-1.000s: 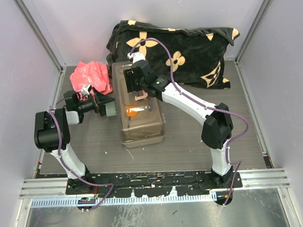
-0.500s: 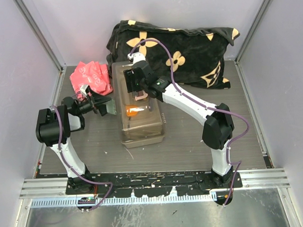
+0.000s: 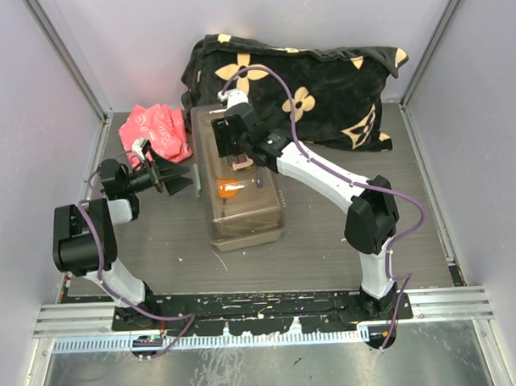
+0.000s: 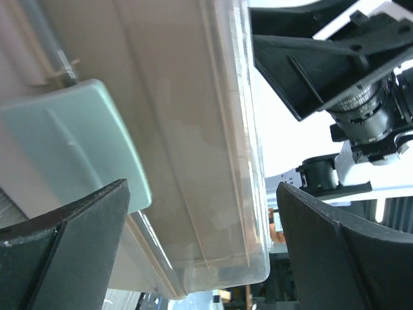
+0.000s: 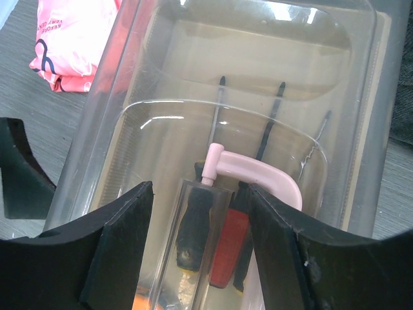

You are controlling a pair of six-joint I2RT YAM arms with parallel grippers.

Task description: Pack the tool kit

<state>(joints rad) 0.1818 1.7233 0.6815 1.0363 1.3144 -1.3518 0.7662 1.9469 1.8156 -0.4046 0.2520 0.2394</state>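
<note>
The tool kit's translucent grey-brown toolbox (image 3: 241, 193) lies shut at mid-table. An orange item (image 3: 228, 191) shows through its lid. My right gripper (image 3: 238, 153) hangs open over the lid, its fingers either side of the pale pink handle (image 5: 258, 174). In the right wrist view the gripper (image 5: 206, 252) frames black- and red-handled screwdrivers (image 5: 226, 245) inside the box. My left gripper (image 3: 178, 179) is open at the box's left side. In the left wrist view the gripper (image 4: 203, 245) faces the box wall (image 4: 193, 129) and a grey-green latch (image 4: 71, 142).
A black flower-patterned blanket (image 3: 297, 90) lies behind the box, touching its far end. A pink plastic bag (image 3: 158, 133) lies at the back left, also in the right wrist view (image 5: 71, 39). Enclosure walls stand on both sides.
My left arm has swung its elbow out to the left and its gripper has drawn slightly back from the box's left side. The right gripper has stayed over the handle.
</note>
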